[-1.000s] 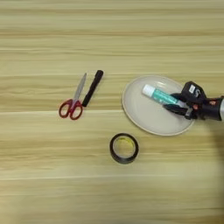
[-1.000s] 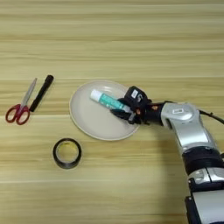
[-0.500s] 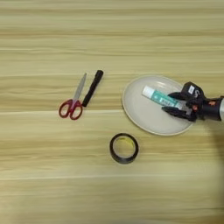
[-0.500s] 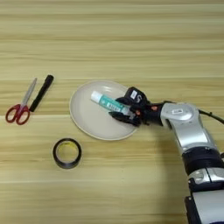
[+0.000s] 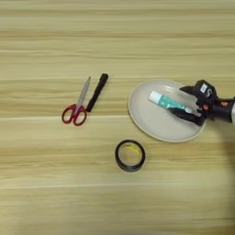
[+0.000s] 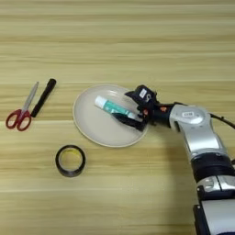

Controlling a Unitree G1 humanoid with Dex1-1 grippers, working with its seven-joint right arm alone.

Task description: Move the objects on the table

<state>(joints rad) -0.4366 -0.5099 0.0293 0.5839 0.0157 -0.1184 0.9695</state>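
A white glue stick (image 6: pixel 112 107) is seen lying in the round plate (image 6: pixel 92 131), its right end bracketed by the spread black fingers of the right hand (image 6: pixel 130 107), which appears released rather than clenched. The tape ring (image 5: pixel 130 155), marker (image 5: pixel 97 92) and scissors (image 5: pixel 76 107) are left untouched on the worktop (image 5: pixel 46 183).

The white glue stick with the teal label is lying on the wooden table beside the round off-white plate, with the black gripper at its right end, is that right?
Not quite. The white glue stick with the teal label lies on the round off-white plate, not on the wooden table beside it. The right eye view shows this clearly. The black gripper is indeed at its right end.
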